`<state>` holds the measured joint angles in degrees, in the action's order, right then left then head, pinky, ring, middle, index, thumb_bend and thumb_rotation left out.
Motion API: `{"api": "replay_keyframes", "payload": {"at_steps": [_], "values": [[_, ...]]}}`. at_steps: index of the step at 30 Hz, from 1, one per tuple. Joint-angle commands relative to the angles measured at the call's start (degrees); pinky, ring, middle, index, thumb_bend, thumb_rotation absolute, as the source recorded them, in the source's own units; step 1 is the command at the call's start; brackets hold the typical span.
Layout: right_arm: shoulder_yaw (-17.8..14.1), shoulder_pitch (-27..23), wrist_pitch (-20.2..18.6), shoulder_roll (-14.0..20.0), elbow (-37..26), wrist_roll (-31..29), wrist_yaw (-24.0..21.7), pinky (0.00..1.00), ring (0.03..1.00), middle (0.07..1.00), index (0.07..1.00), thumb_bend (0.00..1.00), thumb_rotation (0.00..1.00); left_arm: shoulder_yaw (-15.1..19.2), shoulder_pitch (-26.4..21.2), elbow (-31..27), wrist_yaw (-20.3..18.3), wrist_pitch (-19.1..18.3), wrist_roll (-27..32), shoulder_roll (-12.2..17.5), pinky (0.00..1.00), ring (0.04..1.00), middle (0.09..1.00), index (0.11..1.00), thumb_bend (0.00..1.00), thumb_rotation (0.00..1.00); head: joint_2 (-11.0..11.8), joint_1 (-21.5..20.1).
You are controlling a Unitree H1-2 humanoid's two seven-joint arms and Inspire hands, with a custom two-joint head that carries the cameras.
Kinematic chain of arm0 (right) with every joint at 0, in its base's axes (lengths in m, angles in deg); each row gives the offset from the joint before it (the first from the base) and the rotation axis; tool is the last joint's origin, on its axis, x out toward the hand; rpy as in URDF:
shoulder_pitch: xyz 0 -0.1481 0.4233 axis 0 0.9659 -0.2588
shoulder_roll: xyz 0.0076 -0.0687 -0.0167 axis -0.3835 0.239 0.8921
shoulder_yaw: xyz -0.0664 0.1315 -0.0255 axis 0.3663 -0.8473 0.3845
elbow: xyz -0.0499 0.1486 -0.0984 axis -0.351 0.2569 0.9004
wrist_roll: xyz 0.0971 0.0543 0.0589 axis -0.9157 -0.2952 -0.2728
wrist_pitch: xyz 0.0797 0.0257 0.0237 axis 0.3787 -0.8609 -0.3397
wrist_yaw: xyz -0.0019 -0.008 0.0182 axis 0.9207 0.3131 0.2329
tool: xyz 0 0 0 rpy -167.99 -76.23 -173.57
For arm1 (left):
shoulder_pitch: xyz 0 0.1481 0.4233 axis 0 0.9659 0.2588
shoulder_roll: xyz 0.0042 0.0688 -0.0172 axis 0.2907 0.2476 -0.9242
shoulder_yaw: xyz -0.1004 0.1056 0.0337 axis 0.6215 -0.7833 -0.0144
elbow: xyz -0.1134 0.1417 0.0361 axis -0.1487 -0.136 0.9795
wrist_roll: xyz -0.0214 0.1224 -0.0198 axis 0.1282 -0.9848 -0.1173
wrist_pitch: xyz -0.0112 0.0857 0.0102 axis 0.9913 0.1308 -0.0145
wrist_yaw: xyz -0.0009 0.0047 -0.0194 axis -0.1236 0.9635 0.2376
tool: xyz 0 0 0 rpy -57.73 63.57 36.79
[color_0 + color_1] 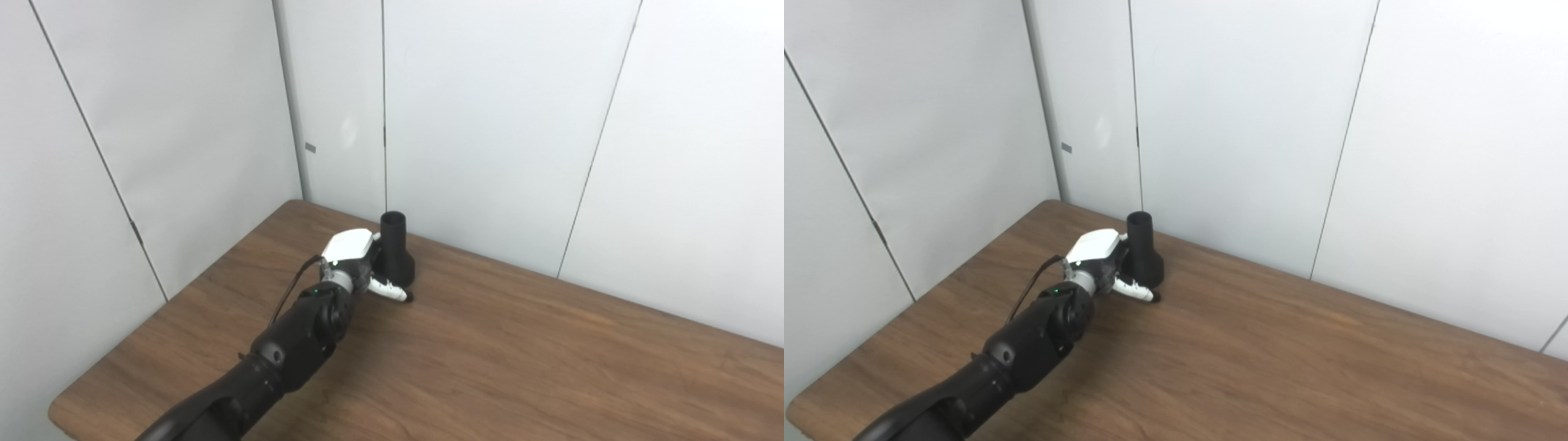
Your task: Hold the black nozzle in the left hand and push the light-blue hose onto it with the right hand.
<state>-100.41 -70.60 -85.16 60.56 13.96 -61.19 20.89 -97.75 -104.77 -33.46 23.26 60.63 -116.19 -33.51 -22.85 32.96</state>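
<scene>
The black plastic nozzle, a narrow tube rising from a flared round base, is seen standing upright near the far left corner of the brown wood-grain table, just in front of the pale wall panels. The left hand, white-backed on a black arm, is pressed up against the nozzle's left side. A white thumb is stretched along the tabletop in front of the base, while the fingers are hidden behind the hand, so whether a grip is actually closed cannot be told. The right hand is not in view, and no light-blue hose is seen anywhere.

The nozzle is judged to be light, rigid and smooth. It could be tipped or slid by a sideways nudge. The wide base is probably best wrapped low, with the narrow upper tube left free for the hose.
</scene>
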Motion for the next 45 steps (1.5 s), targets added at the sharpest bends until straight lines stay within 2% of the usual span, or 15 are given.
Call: {"api": "replay_keyframes", "payload": {"at_steps": [1,3,6,14,21,25,30,33,34,35,36,37,38,40,45], "values": [[0.1,0.4,0.8,0.3,0.4,-0.1,-0.4,0.34,0.463,0.506,0.482,0.51,0.17,-2.0,1.8,2.0,-3.6,0.7,-0.3,-0.4,0.95,0.894,0.904,0.873,1.00,0.29,-0.1,0.1],[0.0,0.5,0.4,0.3,0.3,-0.1,-0.3,0.34,0.457,0.501,0.481,0.51,0.17,-2.5,1.8,2.3,-3.3,1.4,-1.0,-0.3,0.94,0.882,0.891,0.855,1.00,0.29,0.0,0.1],[-0.1,0.5,0.8,0.3,0.5,-0.6,-0.7,0.34,0.456,0.501,0.481,0.51,0.17,-3.4,1.6,2.2,-4.4,0.1,-2.6,-0.1,0.95,0.882,0.889,0.851,1.00,0.31,-0.1,0.1],[0.0,0.6,0.7,0.3,0.2,-0.4,-0.6,0.33,0.452,0.499,0.481,0.51,0.17,-5.2,1.5,2.5,-4.0,-0.6,-6.5,-0.1,0.92,0.839,0.849,0.803,1.00,0.32,-0.2,-0.1],[0.0,0.7,-0.3,0.3,-0.4,0.0,-0.1,0.33,0.450,0.497,0.481,0.51,0.17,-4.0,1.9,1.9,-4.1,-1.0,-6.0,-0.5,0.91,0.811,0.826,0.829,1.00,0.46,-0.3,-0.2],[0.0,0.7,-0.3,0.3,-0.5,-0.7,-0.6,0.33,0.452,0.498,0.481,0.51,0.17,-2.8,1.6,2.9,-3.7,0.1,-5.1,-0.8,0.89,0.800,0.816,0.819,1.00,0.48,-0.3,-0.4],[0.1,0.6,0.1,0.4,0.0,-0.6,-0.7,0.33,0.454,0.503,0.481,0.51,0.17,-2.7,1.9,3.4,-0.4,2.6,-6.3,-1.0,0.81,0.697,0.723,0.746,1.00,0.38,-0.5,-0.3],[0.2,0.5,0.1,0.5,0.1,-0.4,-0.6,0.33,0.457,0.505,0.481,0.51,0.17,-1.4,2.8,3.5,2.8,5.2,-5.3,-1.4,0.76,0.657,0.662,0.694,0.97,0.25,-0.4,-0.3],[0.2,0.5,0.1,0.5,0.1,-0.5,-0.7,0.33,0.458,0.507,0.481,0.51,0.17,-1.1,3.2,3.3,3.6,6.0,-5.1,-1.5,0.59,0.596,0.606,0.666,0.92,0.18,-0.4,-0.3],[0.2,0.5,0.2,0.5,0.1,-0.4,-0.6,0.33,0.458,0.507,0.481,0.51,0.17,-0.9,3.4,3.4,4.2,6.9,-4.9,-1.5,0.47,0.517,0.544,0.637,0.88,0.11,-0.3,-0.4],[0.2,0.5,0.3,0.5,0.2,-0.3,-0.6,0.33,0.458,0.508,0.481,0.51,0.17,-0.6,3.8,3.1,4.5,7.6,-4.8,-1.5,0.40,0.469,0.503,0.608,0.85,0.07,-0.3,-0.4],[0.2,0.5,0.5,0.5,0.3,-0.4,-0.7,0.33,0.459,0.509,0.481,0.51,0.17,-0.6,4.2,2.2,4.6,7.8,-4.9,-1.3,0.36,0.439,0.457,0.559,0.66,0.03,-0.3,-0.4],[0.2,0.5,0.6,0.5,0.3,-0.4,-0.7,0.33,0.461,0.511,0.481,0.51,0.17,-0.5,4.5,1.8,4.6,8.0,-5.0,-1.3,0.37,0.450,0.453,0.536,0.59,0.01,-0.3,-0.4],[0.2,0.6,0.0,0.4,-0.2,-0.4,-0.4,0.33,0.463,0.513,0.481,0.51,0.17,-0.7,4.6,2.0,4.8,8.7,-5.4,-1.1,0.43,0.494,0.480,0.498,0.54,0.00,-0.4,-0.3],[0.3,0.6,0.0,0.5,-0.3,0.1,-0.3,0.33,0.470,0.518,0.481,0.51,0.17,-1.0,4.6,2.4,4.8,9.1,-6.6,-1.0,0.50,0.560,0.503,0.476,0.52,0.00,-0.4,-0.3]]}}
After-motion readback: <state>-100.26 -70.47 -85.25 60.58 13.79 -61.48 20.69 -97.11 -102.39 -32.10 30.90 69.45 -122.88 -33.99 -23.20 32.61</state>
